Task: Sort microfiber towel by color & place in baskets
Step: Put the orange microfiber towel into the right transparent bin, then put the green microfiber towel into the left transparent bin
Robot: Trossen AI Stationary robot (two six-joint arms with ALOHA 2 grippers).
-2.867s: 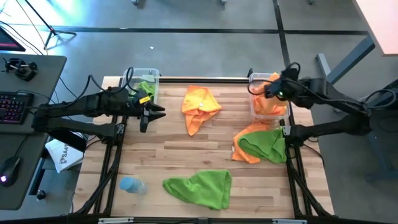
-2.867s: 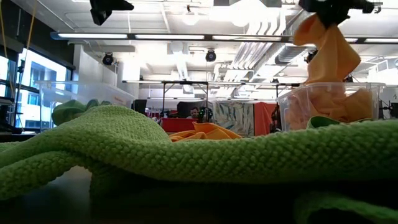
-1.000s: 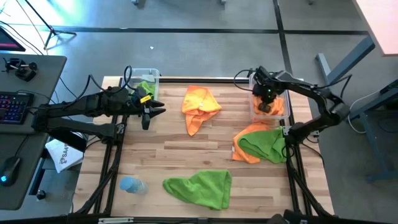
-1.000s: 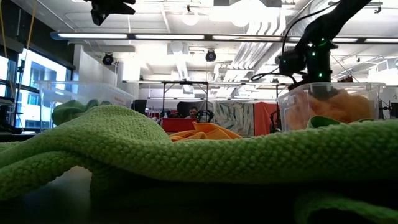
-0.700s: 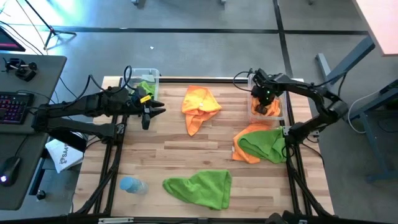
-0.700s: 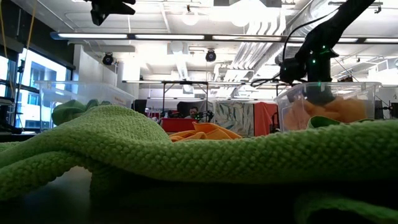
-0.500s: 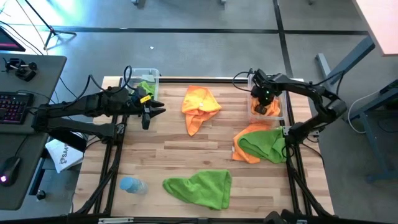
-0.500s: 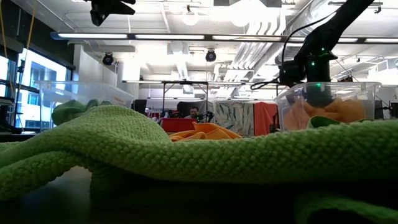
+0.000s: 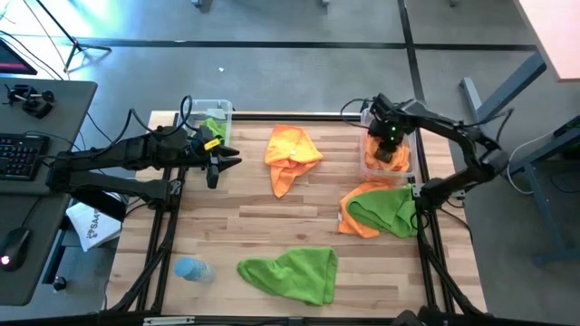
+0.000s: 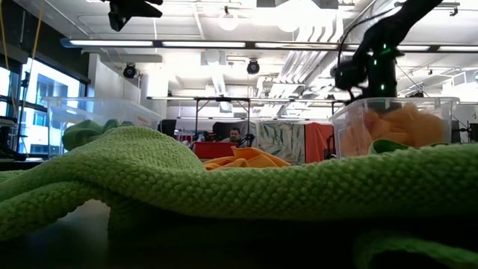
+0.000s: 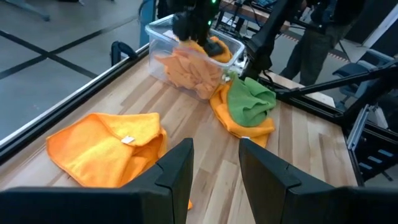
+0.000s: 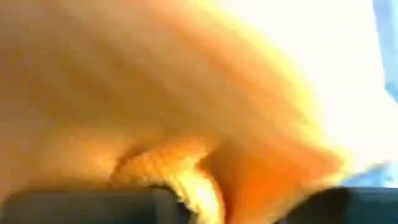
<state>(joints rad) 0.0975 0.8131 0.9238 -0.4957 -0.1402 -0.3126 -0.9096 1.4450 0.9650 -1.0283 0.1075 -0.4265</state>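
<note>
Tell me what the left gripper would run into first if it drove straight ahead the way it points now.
Probably the green and orange towels at the right of the table: the left gripper points across the table toward them, fingers open. Beside them sits the right basket. The gripper rides high, so it might pass over the towels.

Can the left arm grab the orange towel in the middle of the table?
Probably yes. The left claw is open and hangs high above the table, to the left of the orange towel, with only bare table between them.
</note>
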